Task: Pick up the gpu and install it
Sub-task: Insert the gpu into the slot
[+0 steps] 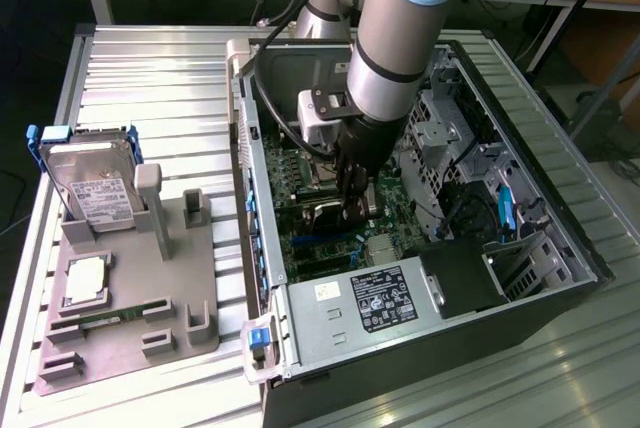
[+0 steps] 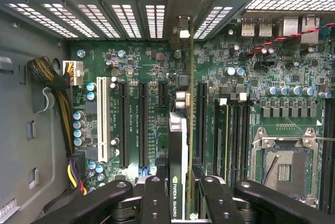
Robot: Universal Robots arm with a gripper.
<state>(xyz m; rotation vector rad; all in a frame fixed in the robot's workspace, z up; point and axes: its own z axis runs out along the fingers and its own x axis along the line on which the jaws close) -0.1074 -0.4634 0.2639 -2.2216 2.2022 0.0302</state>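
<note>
**Item: gpu, with its surroundings**

- Location: inside the open computer case, over the green motherboard. It was held between the fingers of the tool. In the exterior view it showed as a dark block under the arm's tip.
- Tool state: clamped on the gpu, one black finger against each flat face.
- Orientation: the card stood on edge, its faces at right angles to the motherboard. Its long axis ran from the tool toward the row of vented slot covers on the case wall. The far end met that wall at a small metal fitting. Whether the lower edge sat in a slot could not be told.
- Appearance: thin card seen edge-on, with a narrow green board edge, a black body beside it and a silver part farther along.
- Writing: "NVIDIA QUADRO" in white letters on the black edge, near the fingers. No other lettering was legible.
- Neighbours on the board: black expansion slots and a white slot to one side, an empty CPU socket to the other.
- Also recorded: power supply with a white-and-black label, at the case's near end. On the slatted metal worktop, at the exterior view's left, a grey holder carried a hard drive with blue tabs
</note>
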